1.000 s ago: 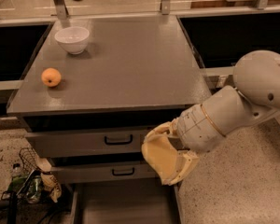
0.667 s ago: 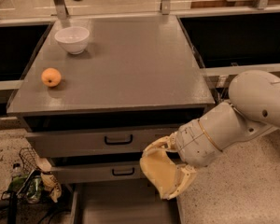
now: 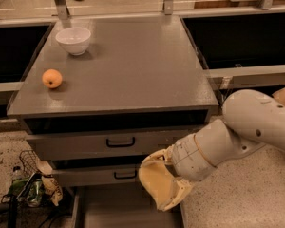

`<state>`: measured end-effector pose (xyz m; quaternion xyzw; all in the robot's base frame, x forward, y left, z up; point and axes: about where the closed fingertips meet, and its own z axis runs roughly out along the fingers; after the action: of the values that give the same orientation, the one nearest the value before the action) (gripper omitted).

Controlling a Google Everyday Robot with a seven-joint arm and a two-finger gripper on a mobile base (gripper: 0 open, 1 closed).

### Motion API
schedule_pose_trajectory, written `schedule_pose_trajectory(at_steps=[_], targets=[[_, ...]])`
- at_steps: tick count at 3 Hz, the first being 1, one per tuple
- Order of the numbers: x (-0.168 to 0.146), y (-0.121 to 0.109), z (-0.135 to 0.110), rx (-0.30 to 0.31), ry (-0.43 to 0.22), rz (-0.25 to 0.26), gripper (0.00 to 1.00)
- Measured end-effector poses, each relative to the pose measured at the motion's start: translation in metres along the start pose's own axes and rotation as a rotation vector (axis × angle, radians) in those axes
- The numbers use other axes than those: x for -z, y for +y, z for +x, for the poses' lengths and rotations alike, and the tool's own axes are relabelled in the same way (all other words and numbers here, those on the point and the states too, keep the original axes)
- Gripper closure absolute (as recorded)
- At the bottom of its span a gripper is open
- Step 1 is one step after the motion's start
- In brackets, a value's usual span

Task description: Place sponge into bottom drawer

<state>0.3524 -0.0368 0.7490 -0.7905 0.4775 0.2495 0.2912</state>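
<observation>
The sponge [image 3: 156, 182], a pale yellow foam block with curved sides, hangs at the end of my white arm [image 3: 237, 137]. My gripper [image 3: 165, 188] is shut on it, in front of the cabinet's lower right. The bottom drawer [image 3: 109, 212] is pulled open. Its grey floor lies just below and left of the sponge. The sponge overlaps the drawer's right wall and hides its far part. The sponge is above the drawer and does not touch it.
An orange fruit [image 3: 52, 78] and a white bowl [image 3: 73, 40] sit on the grey cabinet top [image 3: 133, 65]. Two upper drawers with black handles [image 3: 120, 142] are closed. A wire basket and clutter [image 3: 31, 184] lie on the floor at the left.
My arm has moved down and slightly left with the sponge in the gripper, bringing it lower in front of the drawers and closer to the open bottom drawer.
</observation>
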Motion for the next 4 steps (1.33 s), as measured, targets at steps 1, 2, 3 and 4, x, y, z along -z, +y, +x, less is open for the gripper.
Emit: schedule_pose_trajectory(at_steps=[1, 2, 3, 4], targets=[[-0.03, -0.001, 0.012, 0.001, 0.055, 0.015, 1.0], [-0.049, 0.001, 0.022, -0.016, 0.083, 0.007, 1.0], [-0.067, 0.004, 0.035, -0.048, 0.092, -0.023, 1.0], [-0.07, 0.005, 0.038, -0.057, 0.092, -0.025, 1.0]])
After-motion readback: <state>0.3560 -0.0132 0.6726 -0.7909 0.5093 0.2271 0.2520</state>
